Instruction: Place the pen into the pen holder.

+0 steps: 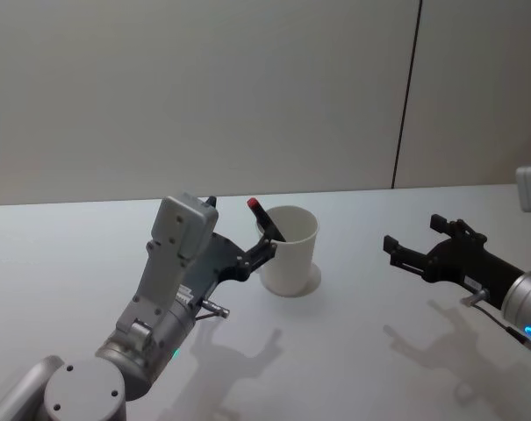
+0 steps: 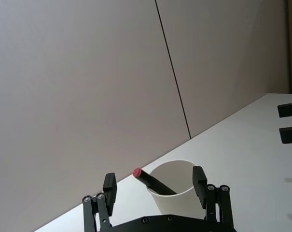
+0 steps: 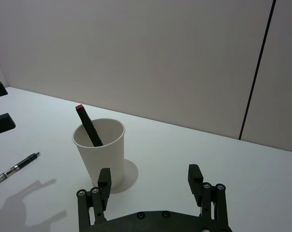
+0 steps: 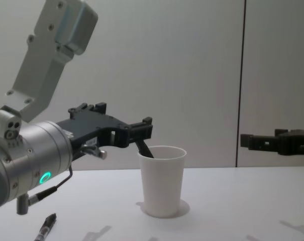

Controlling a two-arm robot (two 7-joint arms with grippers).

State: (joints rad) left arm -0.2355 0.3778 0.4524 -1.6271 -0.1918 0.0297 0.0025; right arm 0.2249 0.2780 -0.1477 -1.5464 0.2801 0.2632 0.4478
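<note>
- A second pen [image 4: 46,227] lies flat on the table's left part, below the left arm and well apart from the cup.
- The table [image 1: 379,351] is plain white; behind it stands a grey wall with one dark vertical seam [image 1: 408,96].
- The left gripper [image 2: 154,181] hovers just left of the rim, fingers spread and holding nothing.
- The pen holder [image 1: 291,259] stands upright mid-table; the pen [image 1: 265,219], black with a red tip, leans inside it towards the left.
- The right gripper [image 3: 150,179] hangs off to the right, released and empty.

White paper-cup pen holder [image 1: 291,263] upright — black red-tipped pen [image 1: 264,218] leaning inside.
</note>
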